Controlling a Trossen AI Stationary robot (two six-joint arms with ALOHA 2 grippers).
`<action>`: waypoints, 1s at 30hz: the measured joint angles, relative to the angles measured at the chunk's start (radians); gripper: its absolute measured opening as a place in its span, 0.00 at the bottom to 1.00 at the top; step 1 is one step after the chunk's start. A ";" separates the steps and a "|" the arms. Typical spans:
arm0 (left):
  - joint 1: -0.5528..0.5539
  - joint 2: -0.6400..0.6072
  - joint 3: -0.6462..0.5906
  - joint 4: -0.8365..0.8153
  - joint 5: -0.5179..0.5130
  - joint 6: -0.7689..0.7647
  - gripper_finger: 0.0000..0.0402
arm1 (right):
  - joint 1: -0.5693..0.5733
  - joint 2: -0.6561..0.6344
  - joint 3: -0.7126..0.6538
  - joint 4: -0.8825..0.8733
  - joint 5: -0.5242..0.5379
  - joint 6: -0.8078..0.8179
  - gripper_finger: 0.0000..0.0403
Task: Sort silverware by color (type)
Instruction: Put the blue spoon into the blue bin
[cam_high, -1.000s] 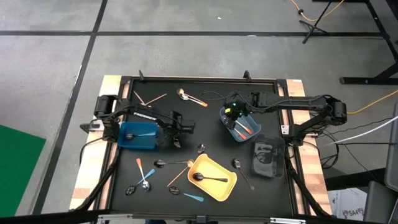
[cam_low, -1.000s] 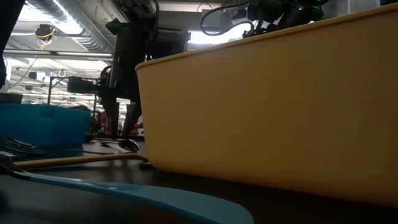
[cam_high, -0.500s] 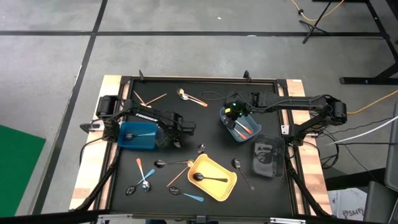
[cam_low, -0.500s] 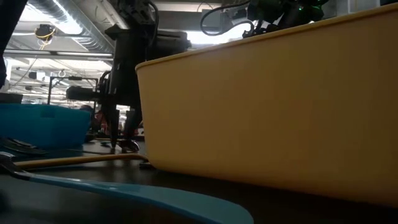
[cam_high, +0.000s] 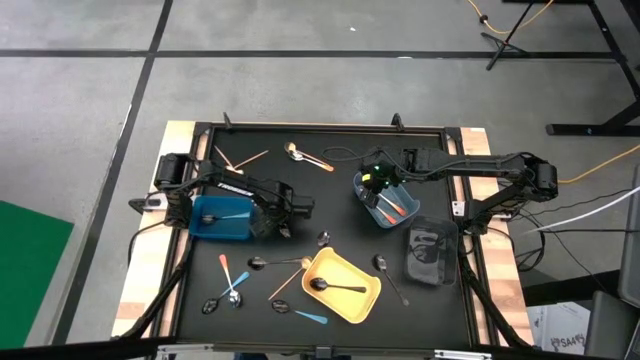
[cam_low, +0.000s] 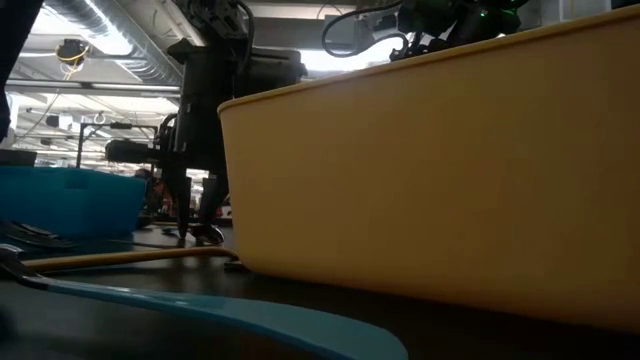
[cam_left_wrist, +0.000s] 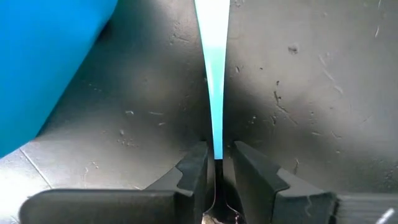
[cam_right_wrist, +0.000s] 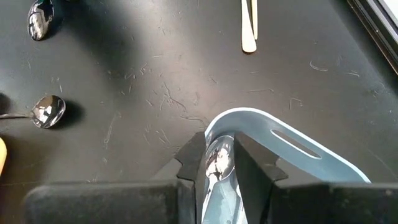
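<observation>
The left gripper (cam_left_wrist: 214, 171) has its 2 fingers pinched nearly together on the thin handle of a light-blue spoon (cam_left_wrist: 212, 68), which runs straight out from between the tips over the dark mat; the edge of the blue bin (cam_left_wrist: 46, 62) lies just beside it. In the high view this gripper (cam_high: 292, 208) sits low beside the blue bin (cam_high: 205, 228), the arm stretched across from the table's left edge.

The right gripper (cam_right_wrist: 219, 163) is empty, open to a narrow gap over a silver spoon (cam_right_wrist: 219, 160) whose bowl shows between the tips, in a pale blue-grey bin (cam_right_wrist: 292, 146). From above, that gripper (cam_high: 378, 180) hangs over the same bin (cam_high: 365, 192), the arm reaching in from the right.

Only the left wrist view shows the grip. The low view shows the left gripper (cam_low: 195, 215) pointing straight down with its tips at the mat, behind the yellow bin (cam_low: 430, 170), with a light-blue handle (cam_low: 220, 312) and a tan handle (cam_low: 120, 257) lying in front.

The high view shows 4 bins: blue, blue-grey, yellow (cam_high: 352, 310) and dark (cam_high: 432, 272). The yellow bin holds 1 black spoon (cam_high: 335, 287); the blue-grey bin holds orange-handled spoons (cam_high: 395, 208), their number unclear. About 10 more spoons lie loose on the table (cam_high: 330, 230).
</observation>
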 joint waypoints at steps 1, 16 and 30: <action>0.000 0.000 0.000 0.000 -0.001 0.000 0.18 | 0.000 0.000 0.000 0.000 0.000 0.000 0.18; 0.000 0.001 -0.001 0.000 -0.006 -0.026 0.17 | 0.000 0.000 0.000 0.000 0.000 0.000 0.18; -0.012 0.002 -0.002 0.003 -0.042 0.031 0.03 | 0.000 0.000 0.000 0.000 0.000 0.000 0.18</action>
